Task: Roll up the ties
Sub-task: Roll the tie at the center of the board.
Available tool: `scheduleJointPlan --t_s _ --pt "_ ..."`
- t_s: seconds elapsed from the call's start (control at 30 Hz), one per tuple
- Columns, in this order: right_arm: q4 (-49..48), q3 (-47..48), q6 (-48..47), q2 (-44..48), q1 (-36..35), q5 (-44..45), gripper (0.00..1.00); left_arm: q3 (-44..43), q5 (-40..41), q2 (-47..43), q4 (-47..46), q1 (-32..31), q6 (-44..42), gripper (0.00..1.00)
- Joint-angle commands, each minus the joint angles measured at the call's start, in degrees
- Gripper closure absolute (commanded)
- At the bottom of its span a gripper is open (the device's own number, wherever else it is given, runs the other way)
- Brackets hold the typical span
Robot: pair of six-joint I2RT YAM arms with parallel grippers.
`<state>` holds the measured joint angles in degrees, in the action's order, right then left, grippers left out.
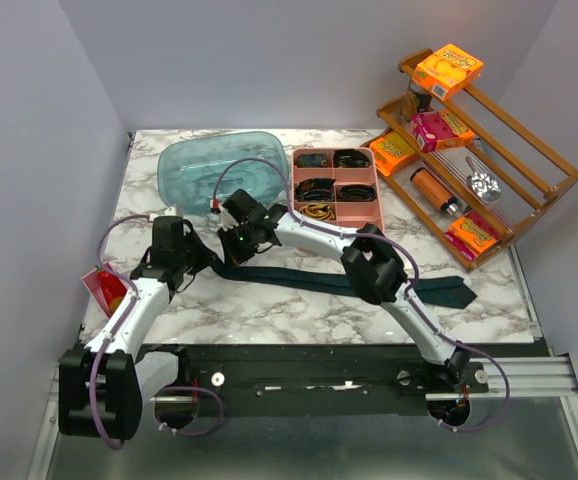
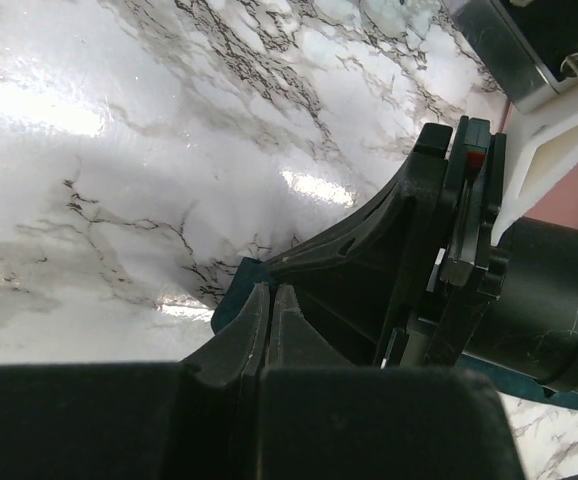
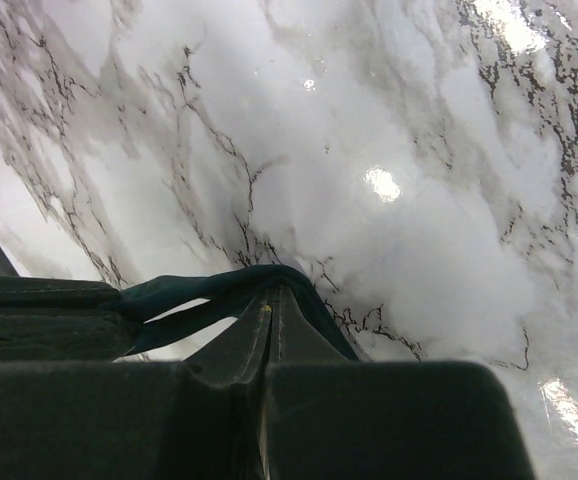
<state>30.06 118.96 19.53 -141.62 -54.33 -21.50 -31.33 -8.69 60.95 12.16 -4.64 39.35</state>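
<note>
A long dark teal tie (image 1: 369, 280) lies flat across the marble table, its wide pointed tip at the right (image 1: 464, 293). Both grippers meet at its narrow left end. My left gripper (image 1: 209, 262) is shut, with the tie's teal end (image 2: 227, 305) at its fingertips (image 2: 270, 290). My right gripper (image 1: 237, 243) is shut on a raised fold of the tie (image 3: 199, 290), which drapes over its tips (image 3: 270, 293). The right gripper's black body (image 2: 439, 260) fills the right of the left wrist view. Several coiled ties sit in a pink tray (image 1: 337, 208).
A translucent blue tub (image 1: 219, 170) stands behind the grippers, next to the pink tray. A wooden rack (image 1: 529, 160) with snack boxes and a metal scoop is at the back right. A red packet (image 1: 104, 288) lies at the left edge.
</note>
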Motion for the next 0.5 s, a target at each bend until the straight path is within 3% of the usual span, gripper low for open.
scheduleJointPlan --t_s 0.0,0.47 --pt "2.0 -0.3 0.2 -1.6 -0.3 2.0 0.94 -1.2 0.5 -1.3 -0.6 -0.4 0.7 1.00" --pt "1.4 1.2 2.7 -4.2 0.0 -1.5 0.95 1.5 -0.5 2.7 -9.5 -6.0 5.8 1.00"
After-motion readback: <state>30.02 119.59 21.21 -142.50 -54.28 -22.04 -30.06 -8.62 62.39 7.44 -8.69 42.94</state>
